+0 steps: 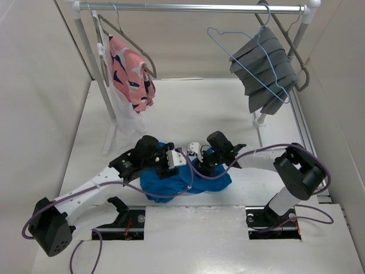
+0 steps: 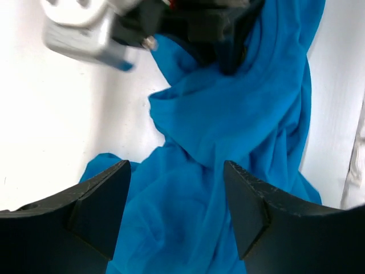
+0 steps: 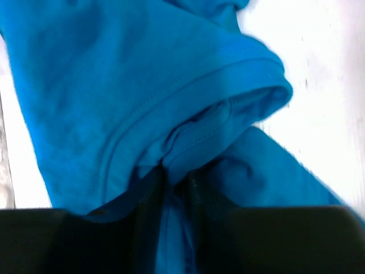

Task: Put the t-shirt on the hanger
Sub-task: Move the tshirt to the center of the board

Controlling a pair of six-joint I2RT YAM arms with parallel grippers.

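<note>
The t-shirt (image 1: 191,181) is lying bunched on the table (image 1: 188,108) between the two arms, near their bases. The right gripper (image 1: 206,164) is pinching a fold of the cloth beside a stitched hem: in the right wrist view its dark fingers (image 3: 149,197) are pressing together on the fabric (image 3: 114,85). The left gripper (image 2: 177,211) is standing spread apart just above the t-shirt (image 2: 228,142), with cloth showing in the gap and nothing held.

The hanger (image 1: 226,48) is hanging from the rail (image 1: 194,7) at the far right, well apart from the t-shirt and partly overlapping a grey garment (image 1: 265,71). A pink garment (image 1: 132,74) is hanging at the far left.

Any markings on the arms are too small to read. The grippers are hiding part of the t-shirt from above, so its sleeves and collar are hard to tell apart. Both wrist views are cutting the cloth off at their edges.
</note>
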